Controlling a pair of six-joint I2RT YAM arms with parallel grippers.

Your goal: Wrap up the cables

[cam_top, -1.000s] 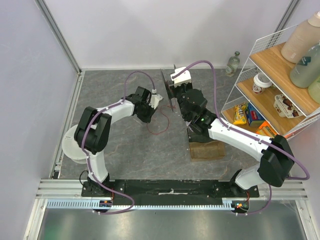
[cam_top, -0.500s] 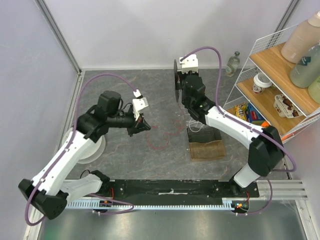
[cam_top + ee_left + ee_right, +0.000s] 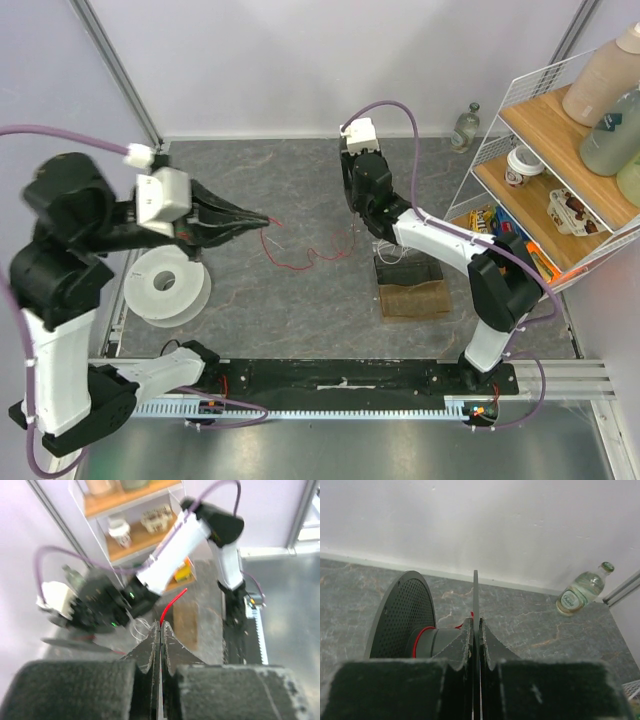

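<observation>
Left gripper (image 3: 160, 628): shut tight on the free end of the red wire (image 3: 173, 603); shows a short red tip past the closed fingertips in the wrist view.
Left arm: rears high over the left side of the table (image 3: 250, 325), close to the overhead camera; points its fingers toward the right arm.
Red wire: leaves the left fingertips and trails in loose curls over the grey tabletop, between the two arms; ends at the dark spool (image 3: 400, 612), with a few red turns around the hub.
Right gripper (image 3: 476, 626): closed to a narrow slit on the thin rim of one spool disc; holds the spool on edge.
Dark spool: sits near the back middle of the table, facing sideways; shows a perforated disc left of the fingers in the wrist view.
White spool (image 3: 165, 288): lies flat at the table's left edge, under the raised left arm, apart from the wire.
Brown box (image 3: 412, 298): rests on the table beside the right arm, just on the near side of the wire's right end.
Glass bottle (image 3: 582, 592): stands upright against the back wall, near the right corner.
Shelf (image 3: 540, 125): fills the right edge; carries bottles, a cup and snack packs.
</observation>
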